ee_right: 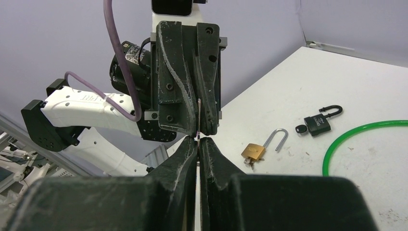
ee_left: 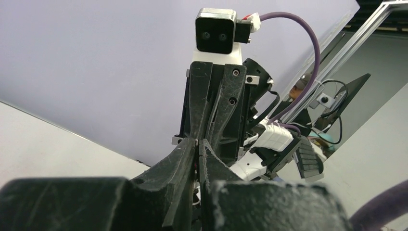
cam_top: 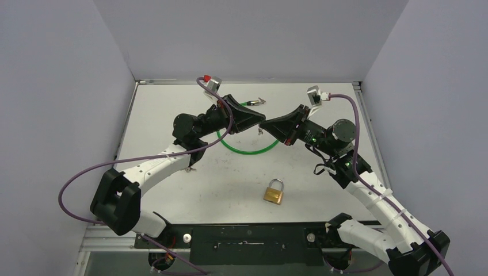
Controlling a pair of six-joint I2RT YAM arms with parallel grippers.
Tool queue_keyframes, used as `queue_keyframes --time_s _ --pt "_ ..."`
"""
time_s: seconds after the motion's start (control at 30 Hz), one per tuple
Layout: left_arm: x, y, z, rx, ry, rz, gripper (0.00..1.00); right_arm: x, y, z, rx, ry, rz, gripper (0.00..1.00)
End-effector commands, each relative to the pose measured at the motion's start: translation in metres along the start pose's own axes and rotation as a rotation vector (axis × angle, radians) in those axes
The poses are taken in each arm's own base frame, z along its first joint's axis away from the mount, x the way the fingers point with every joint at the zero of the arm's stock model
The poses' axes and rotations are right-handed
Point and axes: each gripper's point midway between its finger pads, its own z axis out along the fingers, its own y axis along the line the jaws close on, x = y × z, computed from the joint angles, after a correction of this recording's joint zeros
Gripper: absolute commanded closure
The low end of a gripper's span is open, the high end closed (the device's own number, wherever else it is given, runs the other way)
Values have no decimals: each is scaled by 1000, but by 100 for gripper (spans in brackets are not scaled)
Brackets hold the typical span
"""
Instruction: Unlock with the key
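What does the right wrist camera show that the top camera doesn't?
Right wrist only: a black padlock, shackle open, and a thin metal blade, likely the key, pinched in the left gripper. Top only: more of the loop of the green cable. Both: the right gripper meeting the left tip to tip, and a brass padlock, possibly a different one.
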Motion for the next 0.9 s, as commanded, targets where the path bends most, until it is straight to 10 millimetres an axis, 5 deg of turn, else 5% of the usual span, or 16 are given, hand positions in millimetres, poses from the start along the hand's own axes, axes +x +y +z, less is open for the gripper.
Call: queue_keyframes --time_s 0.0,0.07,0.17,0.27,0.43,0.53,0.63,0.87 --pt "-24 -31 9 84 -71 71 75 -6 1 -2 -23 -36 -23 100" --pt "-32 -25 6 45 -108 76 47 -7 -3 -7 -6 -56 -32 100" --pt "-54 -13 -10 -60 -215 92 20 -9 -7 -13 9 -72 -34 100" --pt "-73 5 -31 -188 -299 122 12 -10 -9 -18 10 -80 -29 100" --pt "-75 51 -54 -500 -263 179 11 -11 -17 -26 46 -95 -27 100" --pt "-61 94 -85 -773 -202 173 7 -10 -28 -32 104 -107 -26 100" --pt "-39 114 -102 -931 -96 221 4 -9 -50 -40 226 -115 -36 100" --pt "74 151 -99 -1194 288 303 3 8 -143 -103 824 -92 -19 100"
